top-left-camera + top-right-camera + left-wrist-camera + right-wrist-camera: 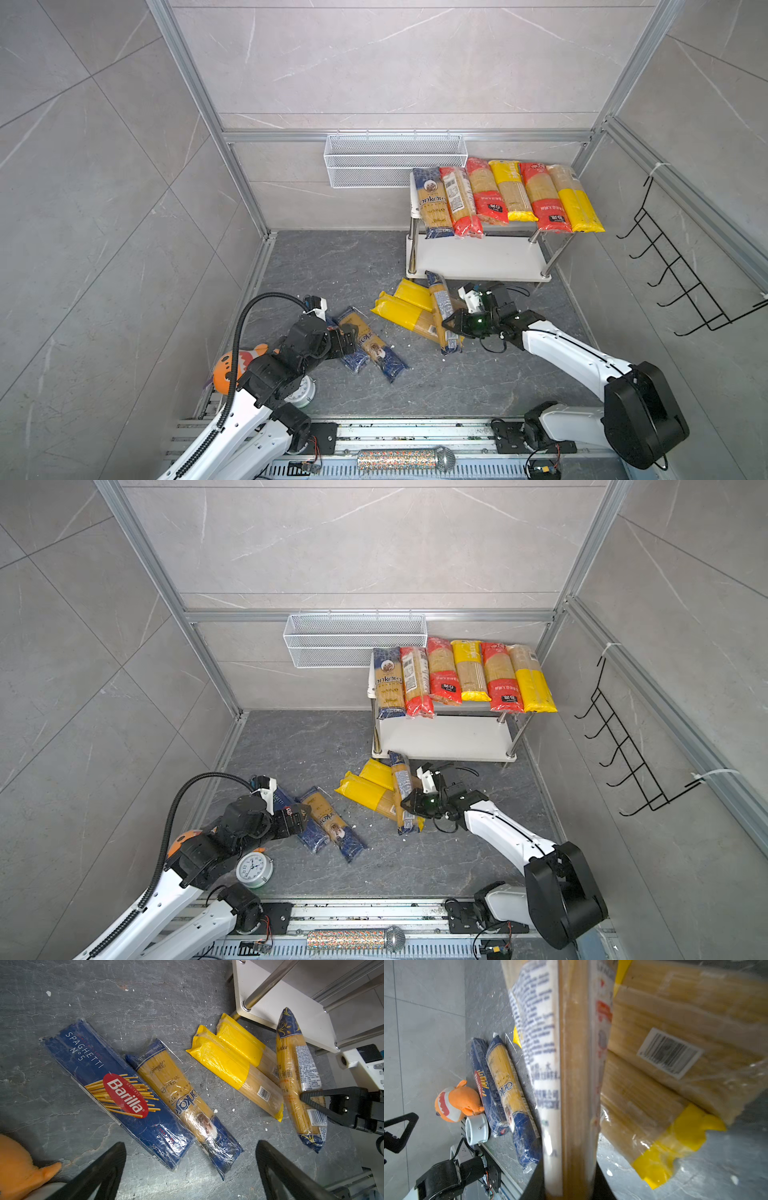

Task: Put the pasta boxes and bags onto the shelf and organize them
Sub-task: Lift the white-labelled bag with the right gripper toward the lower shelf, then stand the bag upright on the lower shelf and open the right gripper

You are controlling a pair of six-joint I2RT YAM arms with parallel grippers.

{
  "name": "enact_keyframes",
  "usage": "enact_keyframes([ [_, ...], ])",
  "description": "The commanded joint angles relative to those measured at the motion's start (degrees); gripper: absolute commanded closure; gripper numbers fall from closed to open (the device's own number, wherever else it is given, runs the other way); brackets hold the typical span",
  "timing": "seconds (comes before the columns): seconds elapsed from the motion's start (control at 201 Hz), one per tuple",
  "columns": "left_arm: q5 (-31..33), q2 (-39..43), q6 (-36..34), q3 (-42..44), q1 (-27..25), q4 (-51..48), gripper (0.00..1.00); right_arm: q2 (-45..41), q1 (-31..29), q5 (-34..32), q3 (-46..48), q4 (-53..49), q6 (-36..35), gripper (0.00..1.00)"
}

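Spaghetti bag (439, 299) is pinched by the right gripper (449, 323) near the shelf (478, 257), while the left gripper (191, 1147) is spread over the Barilla box (116, 1093).

Six packs (509, 193) abreast atop the shelf (478, 257), five more packs (399, 309) in front: two left, three right

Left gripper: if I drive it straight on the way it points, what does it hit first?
Probably the dark blue end of the Ankara bag, close beside the Barilla box; the open jaws of the left gripper frame both. Depth is unclear, so the box could touch first.
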State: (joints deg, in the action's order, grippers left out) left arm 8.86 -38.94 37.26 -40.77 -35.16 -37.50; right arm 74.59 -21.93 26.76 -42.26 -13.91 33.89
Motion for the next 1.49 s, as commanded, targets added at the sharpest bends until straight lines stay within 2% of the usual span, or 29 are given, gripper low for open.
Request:
enact_keyframes([
  [0.0,0.54,-1.84,-2.68,-2.79,-0.22,2.9,0.0,0.11,2.9,3.27,-4.89,6.58,-2.03,1.0],
  [0.209,0.81,-5.96,-4.88,-4.74,-0.25,4.45,0.0,7.97,7.83,5.98,-10.64,12.57,-0.11,1.0],
  [0.493,2.97,-7.33,-5.73,-5.16,-0.11,6.12,0.0,22.08,8.92,7.05,-23.09,18.52,1.72,1.0],
  [0.826,4.52,-9.44,-7.66,-6.2,-0.11,6.14,0.0,39.18,9.05,9.52,-42.25,15.02,-0.8,1.0],
  [0.966,4.56,-10.44,-8.28,-6.77,-0.05,6.34,0.0,43.73,9.06,10.7,-47.69,13.39,-0.42,1.0],
  [1.025,4.56,-10.55,-8.51,-6.86,-0.07,6.52,0.0,44.65,8.93,10.9,-48.42,13.6,-0.36,0.9],
  [1.13,4.44,-10.89,-8.99,-6.88,0.01,6.77,0.0,45.16,8.93,10.59,-48.32,13.91,-0.47,0.56],
  [1.17,4.43,-11.03,-9.13,-6.95,0.01,6.81,0.0,45.16,8.92,10.36,-48.05,14.06,-0.47,0.47],
  [1.299,4.15,-11.28,-9.33,-7.03,0.16,6.89,0.0,44.9,9.0,10.19,-47.08,13.69,-0.64,0.4],
  [1.488,4.06,-10.33,-9.14,-6.78,0.11,6.74,0.0,42.63,8.93,9.99,-44.13,13.32,-0.79,0.38],
])
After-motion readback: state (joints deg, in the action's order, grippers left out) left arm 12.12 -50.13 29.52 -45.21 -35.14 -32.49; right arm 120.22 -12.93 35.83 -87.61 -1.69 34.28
